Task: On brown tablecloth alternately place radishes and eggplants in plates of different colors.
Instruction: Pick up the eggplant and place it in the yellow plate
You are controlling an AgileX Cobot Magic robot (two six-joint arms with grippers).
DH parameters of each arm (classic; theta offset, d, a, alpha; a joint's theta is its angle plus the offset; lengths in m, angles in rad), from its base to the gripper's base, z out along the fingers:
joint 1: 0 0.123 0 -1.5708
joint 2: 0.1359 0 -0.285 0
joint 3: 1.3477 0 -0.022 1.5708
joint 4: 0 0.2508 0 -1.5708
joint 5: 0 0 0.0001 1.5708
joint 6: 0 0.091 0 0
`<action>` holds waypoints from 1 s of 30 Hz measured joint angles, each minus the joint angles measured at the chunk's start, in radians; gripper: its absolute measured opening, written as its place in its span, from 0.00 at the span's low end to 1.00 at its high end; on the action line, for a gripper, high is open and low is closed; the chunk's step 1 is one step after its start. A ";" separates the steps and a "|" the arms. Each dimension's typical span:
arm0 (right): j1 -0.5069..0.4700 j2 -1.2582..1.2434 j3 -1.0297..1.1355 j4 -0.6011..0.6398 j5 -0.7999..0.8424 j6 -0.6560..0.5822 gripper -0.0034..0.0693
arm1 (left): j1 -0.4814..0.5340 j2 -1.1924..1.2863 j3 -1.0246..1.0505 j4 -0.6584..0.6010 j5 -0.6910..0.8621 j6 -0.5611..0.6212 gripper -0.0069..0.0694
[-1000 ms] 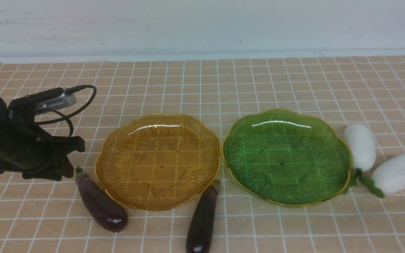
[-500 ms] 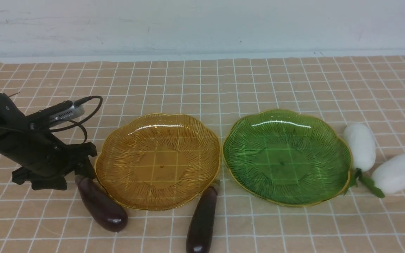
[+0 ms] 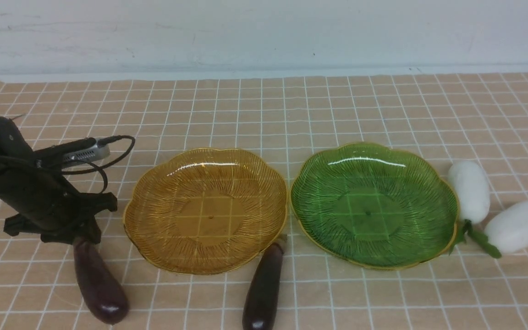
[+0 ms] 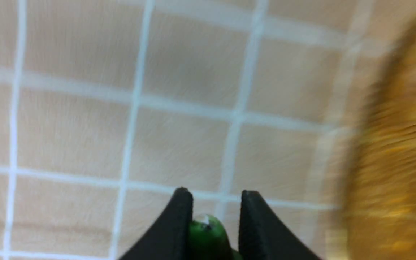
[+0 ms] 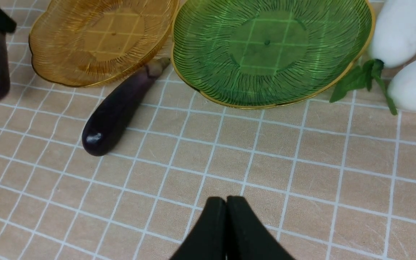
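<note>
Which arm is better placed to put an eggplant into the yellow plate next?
Left: the left claw grips the stem of the leftmost eggplant beside the yellow plate. The right claw hangs shut and empty, farther off.

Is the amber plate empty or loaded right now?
Empty: the translucent amber-yellow ribbed plate holds nothing; only the tan gridded tablecloth shows through its base.

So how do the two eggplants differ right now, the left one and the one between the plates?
The left eggplant is pinched at its stem by the left tool; the middle eggplant is untouched. The left eggplant is left of the amber plate; the middle eggplant lies on the tablecloth before the gap between amber plate and green plate, its cap by the amber rim. Both are slim, glossy, dark purple, outside the plates.
</note>
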 joint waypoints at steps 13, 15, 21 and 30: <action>0.000 0.000 0.000 0.001 -0.001 -0.002 0.03 | -0.234 -0.033 -0.144 -0.341 -0.096 0.307 0.28; 0.000 0.000 0.000 0.001 -0.001 -0.002 0.03 | -0.243 -0.019 -0.146 -0.353 -0.138 0.312 0.30; 0.000 0.000 0.000 0.001 -0.001 -0.002 0.03 | -0.245 0.030 -0.147 -0.342 -0.135 0.313 0.48; 0.000 0.000 0.000 0.001 0.016 -0.002 0.03 | -0.245 0.029 -0.183 -0.282 -0.025 0.279 0.78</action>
